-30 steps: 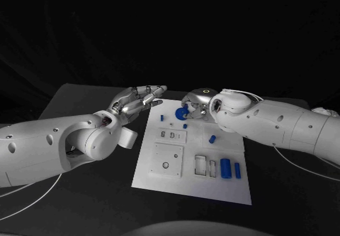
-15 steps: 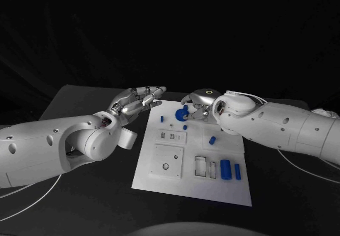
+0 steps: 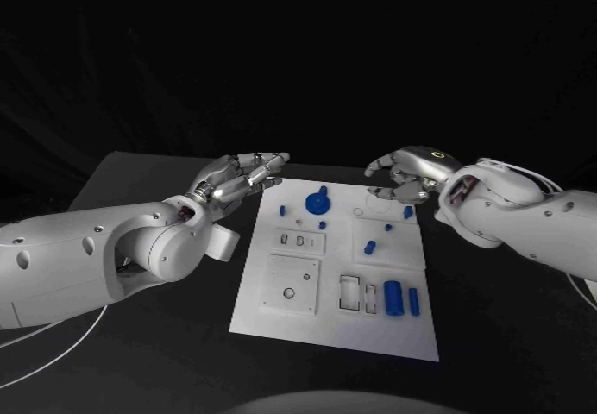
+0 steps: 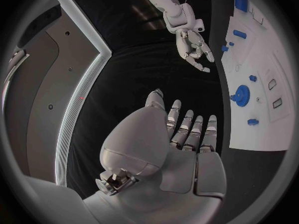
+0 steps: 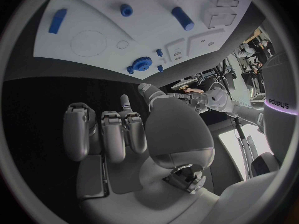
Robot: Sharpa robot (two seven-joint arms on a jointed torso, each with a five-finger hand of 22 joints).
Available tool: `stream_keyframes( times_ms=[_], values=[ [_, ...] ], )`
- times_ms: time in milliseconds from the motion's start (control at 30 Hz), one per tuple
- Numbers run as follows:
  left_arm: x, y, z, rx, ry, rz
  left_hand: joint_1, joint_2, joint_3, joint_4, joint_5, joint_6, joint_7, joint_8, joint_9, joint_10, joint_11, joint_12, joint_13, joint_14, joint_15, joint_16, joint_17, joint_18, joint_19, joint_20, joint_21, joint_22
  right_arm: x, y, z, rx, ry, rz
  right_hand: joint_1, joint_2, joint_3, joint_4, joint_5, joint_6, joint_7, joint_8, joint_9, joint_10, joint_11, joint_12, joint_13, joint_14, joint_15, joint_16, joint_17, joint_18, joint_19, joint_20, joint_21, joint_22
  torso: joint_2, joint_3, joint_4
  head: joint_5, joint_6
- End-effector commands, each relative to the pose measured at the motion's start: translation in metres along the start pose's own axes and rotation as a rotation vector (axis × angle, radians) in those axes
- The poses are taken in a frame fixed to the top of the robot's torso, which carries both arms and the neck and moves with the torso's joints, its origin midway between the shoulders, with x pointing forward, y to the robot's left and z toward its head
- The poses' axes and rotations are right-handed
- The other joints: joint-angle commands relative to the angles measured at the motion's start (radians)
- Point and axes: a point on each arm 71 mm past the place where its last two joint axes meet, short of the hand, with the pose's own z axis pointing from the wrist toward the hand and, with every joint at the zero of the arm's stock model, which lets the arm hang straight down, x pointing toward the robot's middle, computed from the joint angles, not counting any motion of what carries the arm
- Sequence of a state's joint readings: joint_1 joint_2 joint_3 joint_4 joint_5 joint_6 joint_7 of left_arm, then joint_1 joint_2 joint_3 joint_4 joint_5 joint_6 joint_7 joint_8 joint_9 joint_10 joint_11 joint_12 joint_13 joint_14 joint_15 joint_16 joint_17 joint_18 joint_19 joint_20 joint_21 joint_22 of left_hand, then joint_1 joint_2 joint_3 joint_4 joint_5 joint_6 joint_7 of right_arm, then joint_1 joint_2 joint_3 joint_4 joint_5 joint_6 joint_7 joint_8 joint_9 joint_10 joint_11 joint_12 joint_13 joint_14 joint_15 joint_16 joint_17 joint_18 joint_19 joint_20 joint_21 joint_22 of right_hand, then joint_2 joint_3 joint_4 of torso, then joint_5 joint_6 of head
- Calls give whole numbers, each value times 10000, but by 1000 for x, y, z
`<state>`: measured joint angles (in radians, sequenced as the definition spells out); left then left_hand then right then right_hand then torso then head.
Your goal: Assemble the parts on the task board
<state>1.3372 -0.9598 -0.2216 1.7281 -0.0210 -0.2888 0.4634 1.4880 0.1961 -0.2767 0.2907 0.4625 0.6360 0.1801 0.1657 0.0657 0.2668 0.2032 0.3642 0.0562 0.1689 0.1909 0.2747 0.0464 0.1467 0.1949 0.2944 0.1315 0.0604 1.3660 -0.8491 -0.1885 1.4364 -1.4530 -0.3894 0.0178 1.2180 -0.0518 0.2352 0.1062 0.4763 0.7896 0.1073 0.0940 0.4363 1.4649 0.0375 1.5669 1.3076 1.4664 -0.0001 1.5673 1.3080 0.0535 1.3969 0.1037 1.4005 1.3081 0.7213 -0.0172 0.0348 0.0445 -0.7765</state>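
On the black table (image 3: 149, 345), the blue gear (image 3: 318, 203) lies between both hands' empty fingers (image 3: 388, 166).

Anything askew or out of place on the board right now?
Nothing stands out. The board lies flat with the blue gear and other parts resting on it, none spilled onto the table. Both the left hand and right hand hover empty.

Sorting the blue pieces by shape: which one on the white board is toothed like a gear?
The blue gear at the board's far end, between the two hands: round with a toothed rim. The other blue pieces are plain pegs and cylinders.
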Motion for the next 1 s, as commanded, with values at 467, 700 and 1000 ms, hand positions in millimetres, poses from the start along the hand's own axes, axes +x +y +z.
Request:
stream_keyframes(
  times_ms=[467, 700, 1000],
  values=[
    [1, 4, 0, 137, 216, -100, 50, 2, 79, -30, 69, 22, 268, 68, 4, 73, 15, 70, 13, 73, 62, 85, 18, -181, 124, -3, 77, 21, 8, -60, -62, 1233, -465, 1844, 253, -270, -416, 270, -600, -412, -97, 209, 1098, 1059, -145, 39, 2632, 1043, -168, 35, 2628, -44, 63, -76, 47, 1985, -23, -2, -78, -196, 39],
    [1, 6, -1, 149, 281, -91, 105, 2, 109, -44, 77, -17, 262, 68, -1, 90, 15, 97, 14, 78, 67, 110, 18, -204, 141, -4, 89, 24, 32, -75, -73, 1482, -363, 3012, 603, -376, -342, 408, -400, -1780, -41, 1128, 2916, 1059, -119, 39, 2632, 1043, -116, 35, 2628, -80, 151, -62, 174, 2029, -49, 33, -151, -207, 55],
    [-2, 8, -3, 146, 250, -68, 124, 3, 121, -48, 78, -12, 263, 73, -1, 99, 16, 109, 15, 79, 69, 117, 17, -212, 142, -5, 90, 23, 60, -89, -74, 1835, -348, 3742, 826, -306, -463, 495, -1560, -2343, -2, 1797, 3348, 1059, -66, 39, 2632, 1043, -93, 35, 2628, -129, 309, -4, 349, 2091, -32, 44, -115, -260, 112]
  ],
)
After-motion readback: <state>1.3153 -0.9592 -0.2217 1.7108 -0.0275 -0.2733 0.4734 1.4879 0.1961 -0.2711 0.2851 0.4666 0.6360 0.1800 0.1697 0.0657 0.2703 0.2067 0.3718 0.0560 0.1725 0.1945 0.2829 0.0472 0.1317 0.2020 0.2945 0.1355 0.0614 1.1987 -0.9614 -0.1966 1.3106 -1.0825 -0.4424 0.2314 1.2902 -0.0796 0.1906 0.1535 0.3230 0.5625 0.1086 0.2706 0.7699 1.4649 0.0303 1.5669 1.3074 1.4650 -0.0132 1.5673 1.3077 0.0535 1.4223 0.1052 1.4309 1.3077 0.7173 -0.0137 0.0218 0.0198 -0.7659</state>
